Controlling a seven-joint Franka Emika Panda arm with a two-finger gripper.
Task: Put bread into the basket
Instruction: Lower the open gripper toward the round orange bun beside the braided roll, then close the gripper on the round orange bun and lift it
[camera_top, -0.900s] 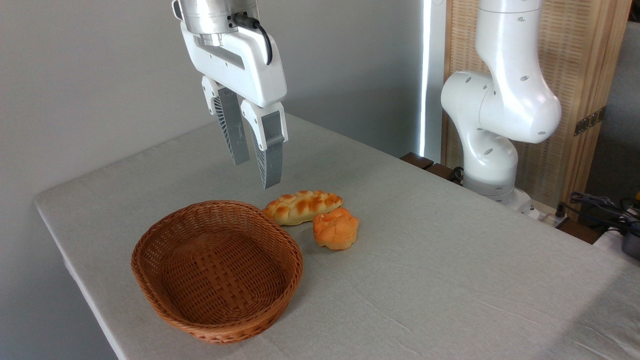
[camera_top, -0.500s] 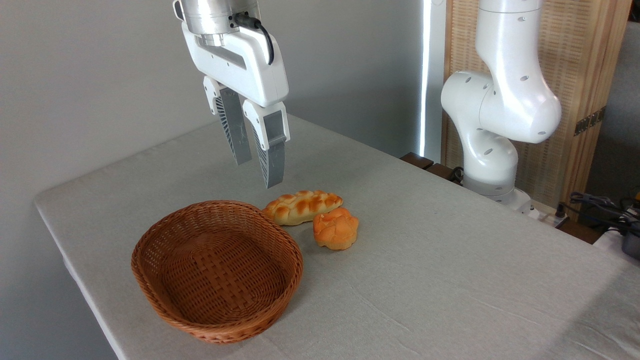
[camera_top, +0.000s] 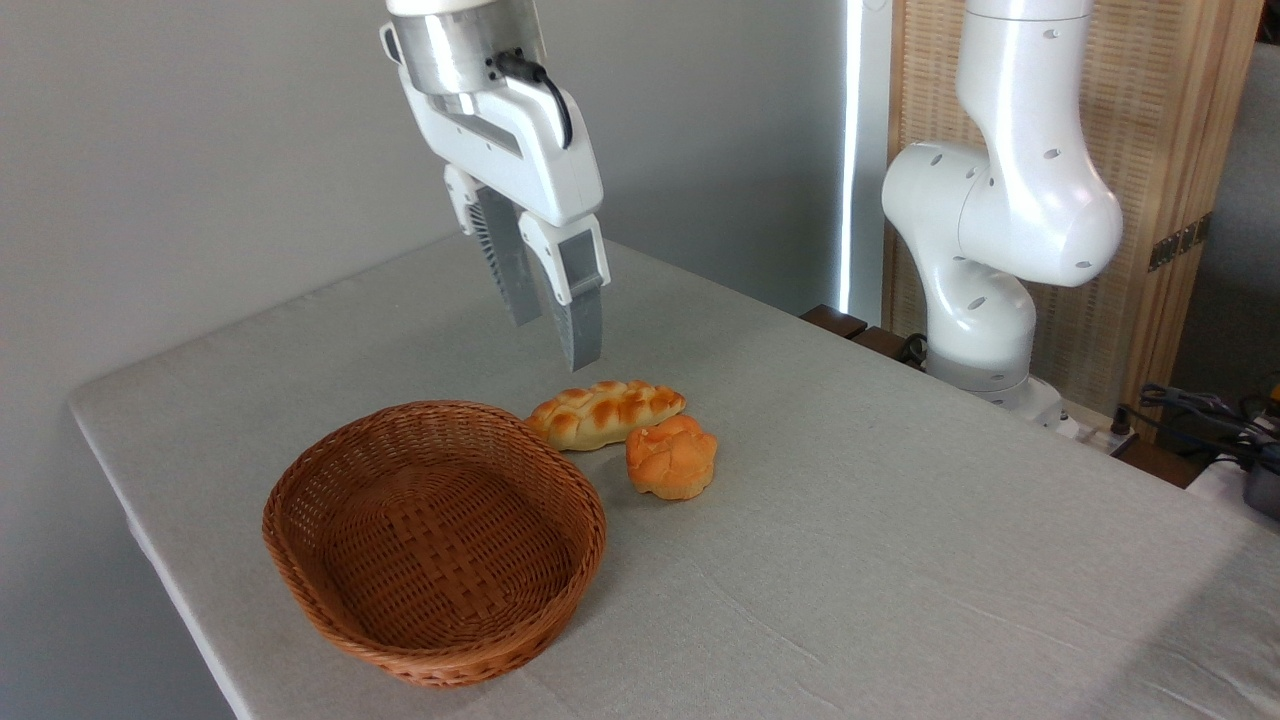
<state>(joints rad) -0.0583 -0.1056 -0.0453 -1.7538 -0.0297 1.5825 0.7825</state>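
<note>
The bread (camera_top: 671, 457), a small round orange-golden bun with a cracked top, lies on the grey table just right of the basket (camera_top: 434, 537). That basket is an oval brown wicker one with nothing in it. My gripper (camera_top: 553, 340) hangs in the air above and to the left of the bun, over the far end of the braided loaf. Its two grey fingers point down, stand a little apart and hold nothing.
A longer braided pale-yellow loaf (camera_top: 604, 413) lies touching the bun's far-left side, next to the basket rim. The arm's white base (camera_top: 985, 290) stands at the table's far right edge, with cables (camera_top: 1200, 410) beyond. The table's left edge (camera_top: 150, 530) is near the basket.
My gripper has shifted to the right, from above the basket's far rim toward the loaf and bun. Bread, loaf and basket have not moved.
</note>
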